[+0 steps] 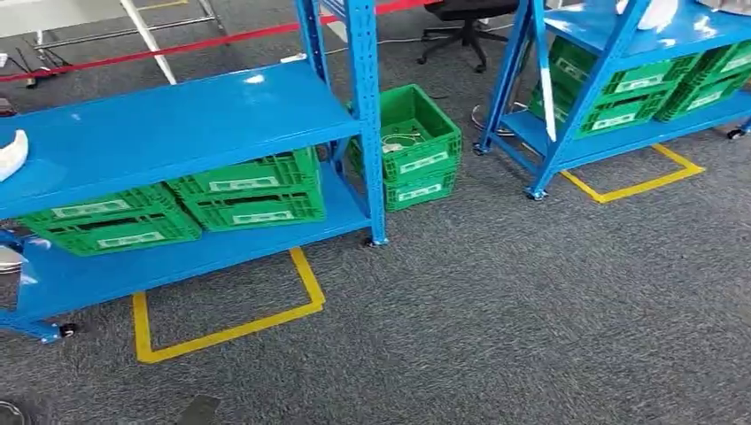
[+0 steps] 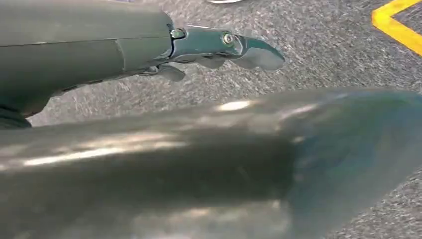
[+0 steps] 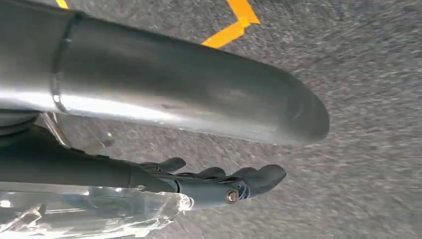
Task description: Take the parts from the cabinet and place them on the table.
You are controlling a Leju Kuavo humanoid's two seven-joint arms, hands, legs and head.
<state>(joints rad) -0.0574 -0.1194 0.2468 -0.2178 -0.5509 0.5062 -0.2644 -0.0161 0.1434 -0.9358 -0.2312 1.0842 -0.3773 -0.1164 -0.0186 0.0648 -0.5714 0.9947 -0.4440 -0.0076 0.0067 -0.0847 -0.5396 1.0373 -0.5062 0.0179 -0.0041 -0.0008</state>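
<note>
Two blue shelf cabinets stand ahead in the head view, one at the left (image 1: 177, 115) and one at the far right (image 1: 602, 142). A white part (image 1: 11, 152) lies at the left end of the left cabinet's upper shelf. Another white part (image 1: 657, 12) lies on the right cabinet's top shelf. My left hand (image 2: 174, 149) hangs over grey carpet, its fingers (image 2: 249, 50) stretched out and holding nothing. My right hand (image 3: 149, 94) also hangs over carpet, fingers (image 3: 244, 181) straight and apart from the thumb. Crinkled clear plastic (image 3: 89, 211) lies beside those fingers; I cannot tell whether it touches them.
Green crates (image 1: 248, 190) fill the left cabinet's lower shelf, and more (image 1: 638, 88) sit in the right cabinet. A stacked green crate (image 1: 412, 146) stands on the floor between them. Yellow tape (image 1: 226, 328) marks the carpet. A black office chair (image 1: 460, 22) is behind.
</note>
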